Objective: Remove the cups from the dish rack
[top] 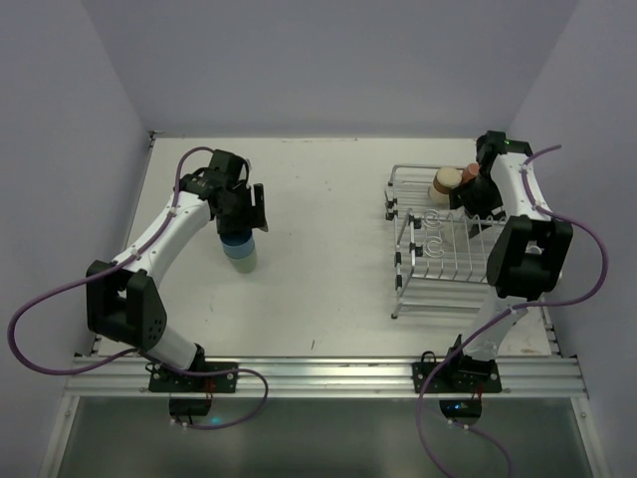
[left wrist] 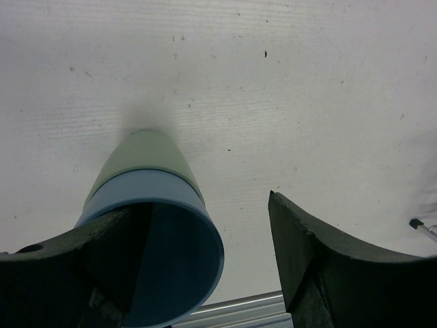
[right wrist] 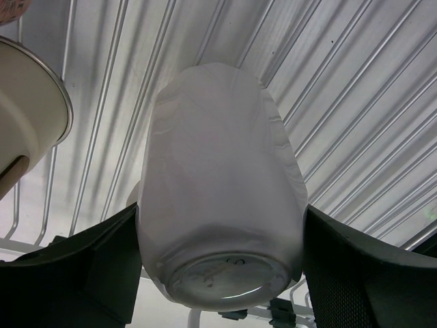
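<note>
The light blue cup (top: 238,242) stands nested in the pale green cup (top: 241,262) on the table, left of centre. In the left wrist view the blue cup (left wrist: 160,191) sits on the green one (left wrist: 147,150). My left gripper (top: 247,211) hangs over them, jaws wide open (left wrist: 205,208); the left finger (left wrist: 61,266) is at the blue rim. My right gripper (top: 476,195) is in the silver wire dish rack (top: 406,279), shut (right wrist: 222,239) on the white cup (right wrist: 218,164), base toward the camera. The cream-tan cup (top: 447,180) and the salmon-pink cup (top: 470,171) sit at the rack's back.
The rack wires (right wrist: 355,102) run under the white cup. The cream-tan cup (right wrist: 27,109) lies close to its left, with the pink cup (right wrist: 10,8) beyond. Pale lavender walls enclose the table on three sides. A metal rail (top: 318,373) runs along the front edge.
</note>
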Action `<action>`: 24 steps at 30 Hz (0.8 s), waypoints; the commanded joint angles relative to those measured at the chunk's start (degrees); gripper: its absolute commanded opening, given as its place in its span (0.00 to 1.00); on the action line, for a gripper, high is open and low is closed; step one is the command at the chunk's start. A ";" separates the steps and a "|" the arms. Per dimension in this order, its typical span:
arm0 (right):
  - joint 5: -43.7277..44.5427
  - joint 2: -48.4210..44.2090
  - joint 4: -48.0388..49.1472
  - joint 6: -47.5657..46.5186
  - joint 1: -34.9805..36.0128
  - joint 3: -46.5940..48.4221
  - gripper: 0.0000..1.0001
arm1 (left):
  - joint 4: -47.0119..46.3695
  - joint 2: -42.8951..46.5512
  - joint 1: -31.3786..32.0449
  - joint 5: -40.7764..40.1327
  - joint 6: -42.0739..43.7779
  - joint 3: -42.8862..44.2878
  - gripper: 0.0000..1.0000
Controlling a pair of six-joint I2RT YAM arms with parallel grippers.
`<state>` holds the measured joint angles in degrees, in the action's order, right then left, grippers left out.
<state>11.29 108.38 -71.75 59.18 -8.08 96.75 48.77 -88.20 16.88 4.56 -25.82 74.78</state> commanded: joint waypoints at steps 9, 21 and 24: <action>5.15 -2.11 -7.01 -7.40 0.16 2.12 0.00 | -1.58 0.58 -0.19 1.07 1.48 4.23 0.73; 0.84 -6.07 -1.39 -12.15 0.61 5.73 0.00 | 0.00 -0.39 0.17 3.44 0.86 9.32 0.73; 0.23 -5.72 -0.33 -13.03 0.61 6.52 0.00 | 0.27 -0.39 0.25 4.14 0.51 10.38 0.73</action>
<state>10.55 108.25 -71.59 48.77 -7.60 98.41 48.97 -88.29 16.91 6.85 -25.87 81.97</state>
